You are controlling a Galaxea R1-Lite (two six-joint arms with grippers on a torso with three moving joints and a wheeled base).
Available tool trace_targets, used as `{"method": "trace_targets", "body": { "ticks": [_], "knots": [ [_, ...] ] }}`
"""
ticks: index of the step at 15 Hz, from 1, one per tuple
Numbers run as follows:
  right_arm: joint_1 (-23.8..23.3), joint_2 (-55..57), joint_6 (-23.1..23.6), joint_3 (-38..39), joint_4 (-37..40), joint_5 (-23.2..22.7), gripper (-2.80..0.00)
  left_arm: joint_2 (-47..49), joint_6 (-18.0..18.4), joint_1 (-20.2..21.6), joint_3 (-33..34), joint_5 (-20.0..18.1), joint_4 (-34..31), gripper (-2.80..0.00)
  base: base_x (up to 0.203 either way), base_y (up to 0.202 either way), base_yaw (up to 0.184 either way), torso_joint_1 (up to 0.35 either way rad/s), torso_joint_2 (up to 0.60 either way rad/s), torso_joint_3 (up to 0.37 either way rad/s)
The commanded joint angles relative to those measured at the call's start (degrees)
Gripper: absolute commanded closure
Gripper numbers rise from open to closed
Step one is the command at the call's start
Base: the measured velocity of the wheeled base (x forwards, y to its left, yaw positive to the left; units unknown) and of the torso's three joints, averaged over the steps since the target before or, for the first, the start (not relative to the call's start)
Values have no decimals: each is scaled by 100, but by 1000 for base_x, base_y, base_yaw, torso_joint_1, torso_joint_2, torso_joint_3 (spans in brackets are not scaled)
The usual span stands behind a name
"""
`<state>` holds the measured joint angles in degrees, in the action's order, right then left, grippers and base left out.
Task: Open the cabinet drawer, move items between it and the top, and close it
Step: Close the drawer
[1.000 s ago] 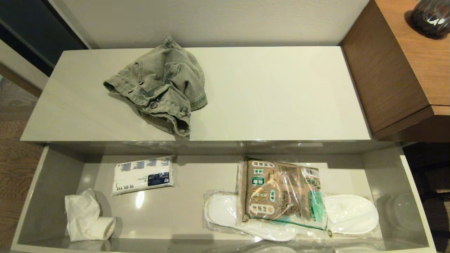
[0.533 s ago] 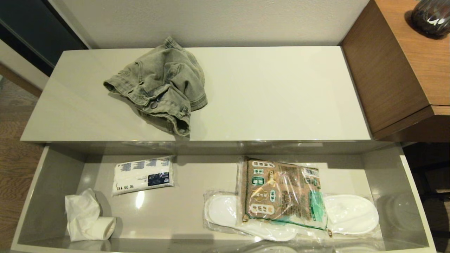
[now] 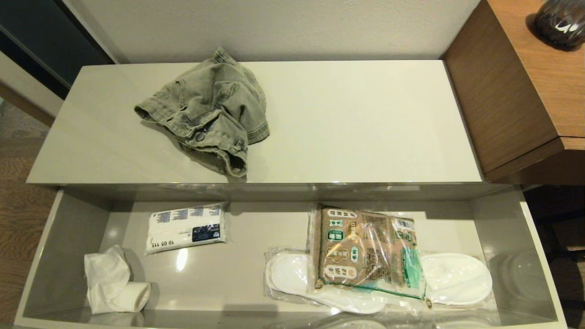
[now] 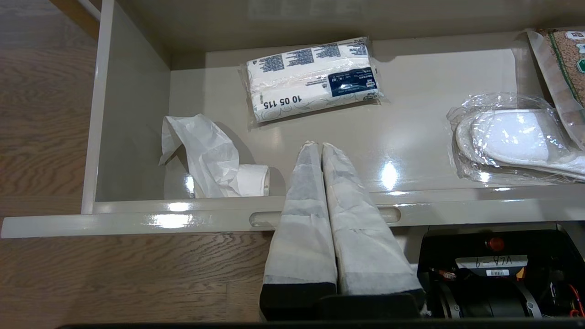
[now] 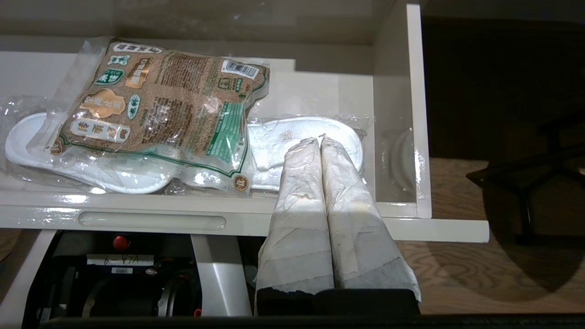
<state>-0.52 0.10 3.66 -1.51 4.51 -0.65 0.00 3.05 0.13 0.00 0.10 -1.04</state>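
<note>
The grey-green denim garment (image 3: 208,112) lies crumpled on the left half of the glossy cream cabinet top (image 3: 365,123). Below it the wide grey-beige drawer (image 3: 68,242) stands pulled open, its front rail showing a slim notch (image 4: 260,218) and another notch (image 5: 151,221). Neither arm appears in the head view. My left gripper (image 4: 318,145) is shut and empty, held over the drawer's front rail near its left end. My right gripper (image 5: 318,140) is shut and empty too, above the front rail near the right end, over a slipper.
Inside the drawer lie a crumpled white cloth (image 3: 112,281), a wrapped tissue pack (image 3: 185,227), plastic-wrapped white slippers (image 3: 457,278) and a brown printed packet (image 3: 365,251). A brown wood desk (image 3: 544,87) with a dark vase (image 3: 561,20) stands at the right. The robot base (image 4: 498,274) sits under the drawer front.
</note>
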Motion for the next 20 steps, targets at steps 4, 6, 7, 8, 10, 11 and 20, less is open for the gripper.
{"method": "trace_targets", "body": {
  "ticks": [4, 6, 7, 8, 10, 11, 20],
  "knots": [
    [0, 8, -63, 22, -69, 24, 0, 9, 3, 4, 0, -1, -2, 0, 0, 0, 0, 0, 0, 0],
    [0, 8, -199, 120, -385, 56, 0, 9, 3, 4, 0, -1, -2, 0, 0, 0, 0, 0, 0, 0],
    [0, 8, -190, 125, -390, 47, 0, 9, 3, 4, 0, -1, -2, 0, 0, 0, 0, 0, 0, 0],
    [0, 8, -172, 134, -398, 38, 0, 9, 3, 4, 0, -1, -2, 0, 0, 0, 0, 0, 0, 0],
    [0, 8, 64, 150, -458, 6, 0, 9, 3, 4, 0, -1, -2, 0, 0, 0, 0, 0, 0, 0],
    [0, 8, 137, 159, -502, -5, 0, 9, 3, 4, 0, -1, -2, 0, 0, 0, 0, 0, 0, 0],
    [0, 8, -96, 150, -510, 48, 0, 9, 3, -3, 0, -1, -2, 0, 0, 0, 0, 0, 0, 0]
  ]
}}
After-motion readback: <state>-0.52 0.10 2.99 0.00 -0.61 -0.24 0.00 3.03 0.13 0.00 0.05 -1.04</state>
